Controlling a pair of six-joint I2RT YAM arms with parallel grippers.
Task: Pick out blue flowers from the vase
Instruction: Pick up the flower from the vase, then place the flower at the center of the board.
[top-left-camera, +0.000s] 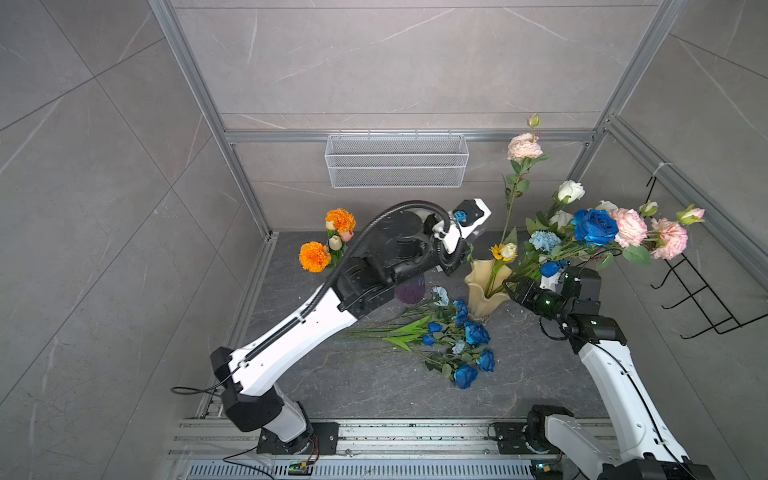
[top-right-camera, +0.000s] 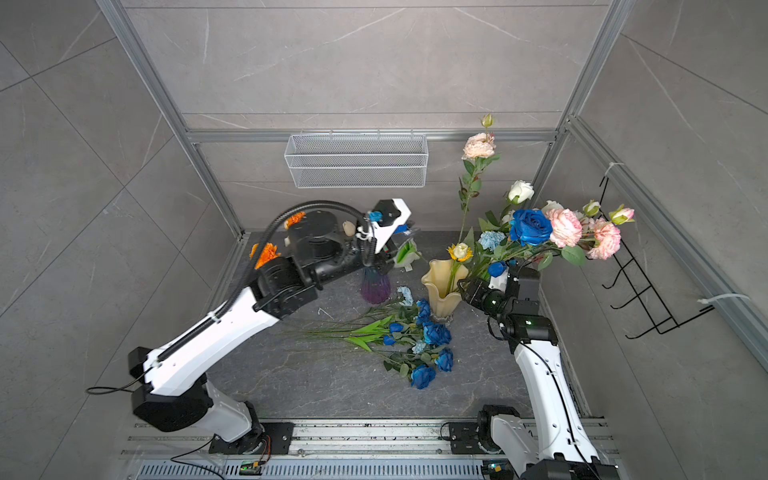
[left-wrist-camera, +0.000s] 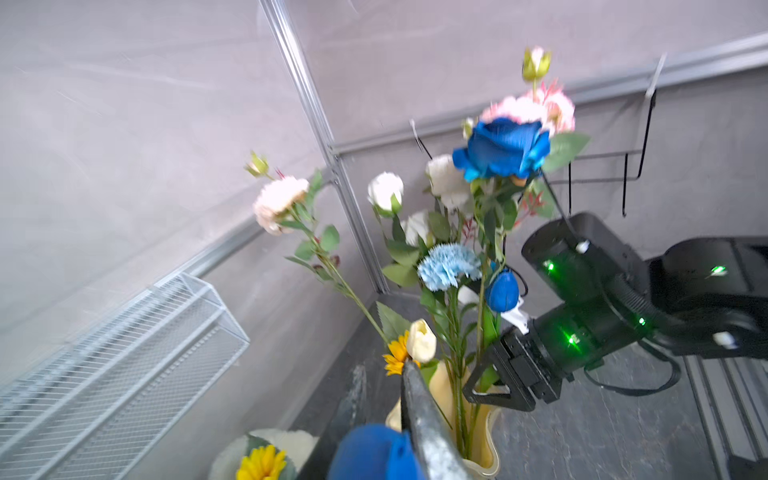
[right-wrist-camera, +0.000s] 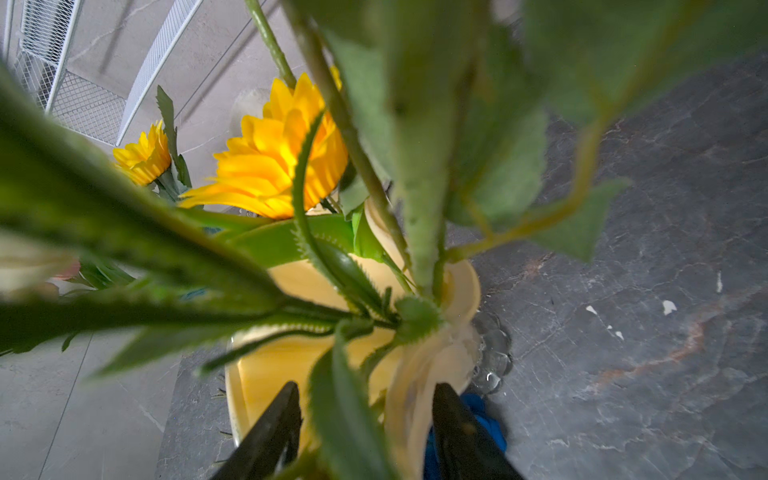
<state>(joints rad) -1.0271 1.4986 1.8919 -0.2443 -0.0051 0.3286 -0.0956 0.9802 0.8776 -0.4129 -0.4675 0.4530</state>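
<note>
You are looking at a robotics lab test cell, not a lived-in room. An aluminium frame (top-left-camera: 282, 136) boxes in the space, with grey stone-look panels (top-left-camera: 395, 62) filling it as walls. 2 robot arms, the left arm (top-left-camera: 291, 336) and the right arm (top-left-camera: 619, 386), are bolted to a metal rail (top-left-camera: 415, 436) at the front edge of a dark marble-look slab (top-left-camera: 374, 390). A white mesh basket (top-left-camera: 397, 162) hangs from the frame, a black wire rack (top-left-camera: 702, 291) is fixed on with cable ties, and loose cables and a bare circuit board (top-left-camera: 300, 468) lie exposed
</note>
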